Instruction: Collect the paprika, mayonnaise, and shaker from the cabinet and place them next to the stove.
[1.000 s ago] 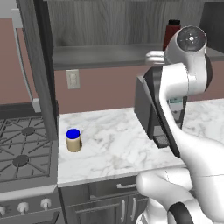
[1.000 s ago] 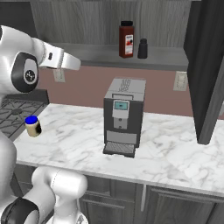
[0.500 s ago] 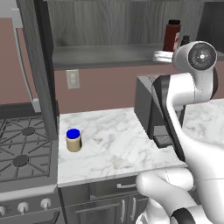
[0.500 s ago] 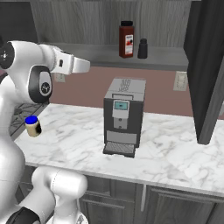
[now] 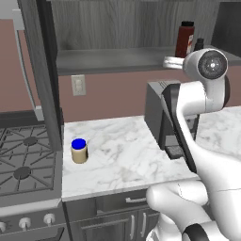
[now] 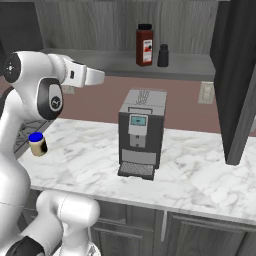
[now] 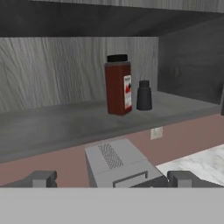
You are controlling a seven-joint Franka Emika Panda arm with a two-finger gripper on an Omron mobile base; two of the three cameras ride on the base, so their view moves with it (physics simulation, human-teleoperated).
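On the grey shelf board of the dark grey wood-grain cabinet (image 7: 65, 74), up ahead of the fingers and well apart from them, the tall slim red-brown paprika bottle w/ black cap and pale label (image 7: 118, 85) is standing upright. Just beside it, on the side toward the cabinet's side wall, the small all-black tapered shaker (image 7: 144, 95) is standing too; the two look near, prob. not touching. The short cream mayonnaise jar w/ blue lid (image 5: 79, 150) is already sitting on the white marble counter (image 5: 122, 155) next to the steel gas stove w/ black grates (image 5: 23, 164), so judging by that, one of three is done.

The two-finger gripper (image 7: 111, 178) is pointing at the shelf, dark fingertips (image 7: 41, 178) spread wide w/ nothing between them, hanging above the grey boxy coffee machine (image 6: 141, 131).

Step in hand, as I read it: reaching in for the paprika. Doing it well: keep the fingers spread, come in level w/ the bottle's mid-body, centre it between the tips. Approach from the open side, away from the shaker, so a finger isn't knocking it over. Bottle is tall and slim, so it tips easily; grip below the cap, not at the top. Keep the hand clear of the shelf edge and the machine's top on the way in and out.

Writing: the paprika label is showing dark marks, too small to read. No brand legible on the mayo or the machine's small blue screen.
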